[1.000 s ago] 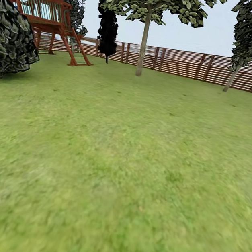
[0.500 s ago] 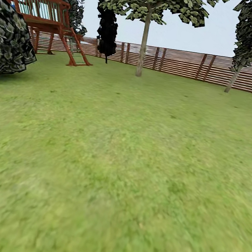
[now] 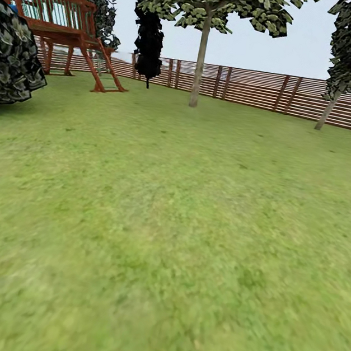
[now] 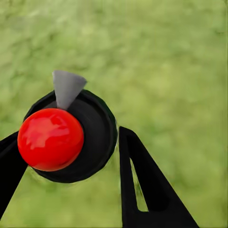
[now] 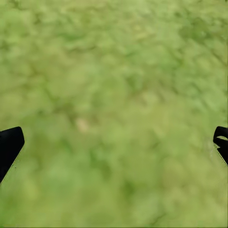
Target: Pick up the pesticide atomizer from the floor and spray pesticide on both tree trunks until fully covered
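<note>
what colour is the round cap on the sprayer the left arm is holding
Bright glossy red; the cap sits on the sprayer's black body, seen best in the left wrist view.

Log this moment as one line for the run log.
phase: crossing lawn | left gripper: shut on atomizer | right gripper: open over grass | tree trunk: ahead by fence, far off

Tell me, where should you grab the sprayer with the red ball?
Grab the sprayer around its round black body, from the sides, as the left gripper seems to. That part is wide and even; the red ball and grey nozzle should stay free.
</note>
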`<state>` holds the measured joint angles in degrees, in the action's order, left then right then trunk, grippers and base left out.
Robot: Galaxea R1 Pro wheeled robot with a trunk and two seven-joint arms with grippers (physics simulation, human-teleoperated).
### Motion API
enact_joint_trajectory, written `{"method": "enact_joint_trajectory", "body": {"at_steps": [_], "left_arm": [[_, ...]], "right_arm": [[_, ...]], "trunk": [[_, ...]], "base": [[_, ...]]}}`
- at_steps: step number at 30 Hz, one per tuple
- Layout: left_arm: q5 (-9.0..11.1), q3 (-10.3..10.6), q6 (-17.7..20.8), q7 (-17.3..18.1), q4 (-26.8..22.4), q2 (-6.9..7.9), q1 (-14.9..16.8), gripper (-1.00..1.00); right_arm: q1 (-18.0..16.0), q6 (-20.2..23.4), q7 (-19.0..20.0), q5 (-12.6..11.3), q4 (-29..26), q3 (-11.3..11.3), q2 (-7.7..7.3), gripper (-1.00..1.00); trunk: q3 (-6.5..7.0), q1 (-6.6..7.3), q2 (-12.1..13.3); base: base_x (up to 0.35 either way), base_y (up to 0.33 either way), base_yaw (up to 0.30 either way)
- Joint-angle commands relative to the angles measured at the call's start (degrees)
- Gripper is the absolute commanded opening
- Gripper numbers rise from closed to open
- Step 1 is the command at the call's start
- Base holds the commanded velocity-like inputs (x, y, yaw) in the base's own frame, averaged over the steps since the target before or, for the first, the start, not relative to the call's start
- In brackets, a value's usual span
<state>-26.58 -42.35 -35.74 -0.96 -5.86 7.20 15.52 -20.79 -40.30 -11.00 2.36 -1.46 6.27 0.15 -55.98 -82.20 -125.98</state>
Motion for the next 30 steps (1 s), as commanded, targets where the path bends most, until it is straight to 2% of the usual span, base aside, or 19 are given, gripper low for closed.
{"method": "enact_joint_trajectory", "body": {"at_steps": [1,30], "left_arm": [[-0.6,-0.5,-0.2,-0.1,0.1,0.01,0.0,-1.0],[-0.6,-0.5,-0.2,-0.1,0.1,0.01,0.0,-1.0]], "right_arm": [[0.0,0.0,-0.6,0.2,0.1,0.4,0.02,1.0],[0.0,0.0,-0.6,0.2,0.0,0.4,-0.02,1.0]], "trunk": [[-0.05,-0.03,0.0],[-0.05,-0.03,0.0]], "base": [[0.339,0.0,0.0],[0.339,0.0,0.0]]}}
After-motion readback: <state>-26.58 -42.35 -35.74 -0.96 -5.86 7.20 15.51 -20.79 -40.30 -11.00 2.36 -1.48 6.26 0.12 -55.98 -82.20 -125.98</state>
